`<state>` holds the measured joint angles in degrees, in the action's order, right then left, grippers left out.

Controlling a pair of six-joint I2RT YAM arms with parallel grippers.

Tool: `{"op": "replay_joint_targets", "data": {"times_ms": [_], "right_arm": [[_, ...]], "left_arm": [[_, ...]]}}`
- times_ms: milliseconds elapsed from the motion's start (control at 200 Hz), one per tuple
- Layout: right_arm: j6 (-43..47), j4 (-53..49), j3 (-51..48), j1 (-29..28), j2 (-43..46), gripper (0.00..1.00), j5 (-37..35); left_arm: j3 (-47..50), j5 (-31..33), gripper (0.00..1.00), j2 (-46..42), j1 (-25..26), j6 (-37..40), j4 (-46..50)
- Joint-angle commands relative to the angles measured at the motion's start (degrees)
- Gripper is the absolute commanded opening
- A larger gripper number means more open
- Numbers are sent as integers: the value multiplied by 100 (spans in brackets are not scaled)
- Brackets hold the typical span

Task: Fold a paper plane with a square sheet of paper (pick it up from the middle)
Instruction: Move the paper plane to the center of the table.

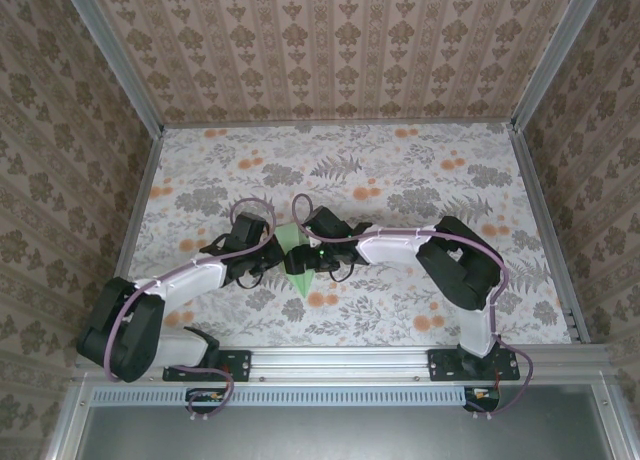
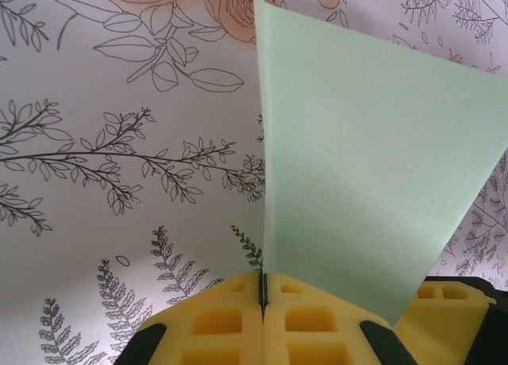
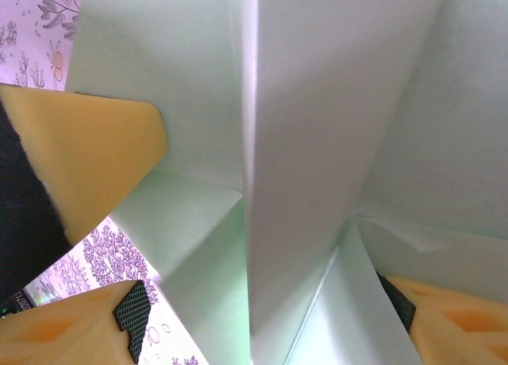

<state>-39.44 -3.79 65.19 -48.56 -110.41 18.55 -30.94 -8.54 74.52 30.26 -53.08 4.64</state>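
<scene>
Paper plane point(image 1: 301, 280) half-made, over middle of tabletop point(image 1: 430, 180); clamped on its crease by closed left pincer point(image 2: 263, 292), right pincer point(image 3: 258, 309) at 3 o'clock spread wide around it. Light, thin, floppy, probably easy to crumple; best pinched gently on the stiffer folded spine.

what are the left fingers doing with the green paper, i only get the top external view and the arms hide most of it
observer: The left fingers are shut on the paper plane, pinching one folded edge so it stands up out of them.
operator: and the right fingers, gripping too
observer: No, the right fingers stand apart, one on each side of the paper.
operator: any crease yet
observer: Yes, the right wrist view shows a long centre crease with layered flaps either side.
</scene>
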Motion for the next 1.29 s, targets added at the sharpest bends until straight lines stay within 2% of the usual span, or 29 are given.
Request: {"op": "replay_joint_targets", "data": {"times_ms": [0,150,400,615,810,1155,1230,1290], "right_arm": [[-53,326,-120,-39,187,77,236],[-71,340,-142,-31,166,75,244],[-55,-98,37,-44,59,63,-124],[-55,-337,147,-40,11,53,-371],[-37,-453,228,-60,-39,47,-466],[42,-928,608,-170,-283,46,-712],[42,-1063,676,-176,-299,45,-822],[20,-1129,701,-194,-291,42,-894]], "left_arm": [[-127,28,0,94,3,17,182],[-123,-15,0,89,-11,8,134],[-108,-65,4,-35,-27,9,126],[-175,26,23,-113,-81,43,361],[-254,142,40,-165,-184,113,649],[-272,232,58,-328,-372,210,1015],[-281,296,63,-365,-375,220,1150],[-290,350,66,-385,-564,230,1245]]}}
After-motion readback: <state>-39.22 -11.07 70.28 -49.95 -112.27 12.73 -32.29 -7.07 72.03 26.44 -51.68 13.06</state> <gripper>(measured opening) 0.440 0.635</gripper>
